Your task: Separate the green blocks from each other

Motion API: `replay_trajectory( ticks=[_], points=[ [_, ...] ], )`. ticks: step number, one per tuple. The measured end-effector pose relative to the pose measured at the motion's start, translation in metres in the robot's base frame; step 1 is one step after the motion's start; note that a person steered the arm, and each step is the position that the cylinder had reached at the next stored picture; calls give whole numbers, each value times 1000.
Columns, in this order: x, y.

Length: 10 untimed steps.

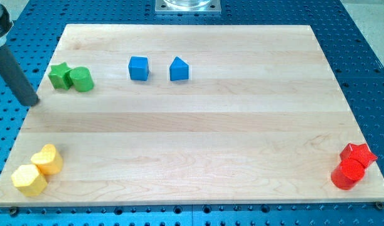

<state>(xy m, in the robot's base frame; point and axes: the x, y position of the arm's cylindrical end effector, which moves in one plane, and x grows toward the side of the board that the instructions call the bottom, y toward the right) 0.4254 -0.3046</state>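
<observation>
On the pale wooden board (198, 125), the green star-shaped block (59, 75) and green cylinder block (82, 79) sit touching near the view's upper left. My tip (32, 102), a bare rod with no claw to open or close, stands just left and slightly below the star, so I judge the pair lies rightward.

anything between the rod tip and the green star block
Nothing. In the camera view, only bare board lies between my tip and the green star block, which touches the green cylinder on its far side.
</observation>
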Motion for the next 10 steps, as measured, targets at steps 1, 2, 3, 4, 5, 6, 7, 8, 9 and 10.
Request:
replay_trajectory(
  ticks=[1,2,3,4,5,6,7,8,9,10],
  points=[
    [-36,1],
    [-42,1],
    [-28,34],
    [-40,79],
    [-40,80],
    [-40,93],
    [-40,110],
    [-40,131],
    [-39,130],
    [-5,130]
  ],
)
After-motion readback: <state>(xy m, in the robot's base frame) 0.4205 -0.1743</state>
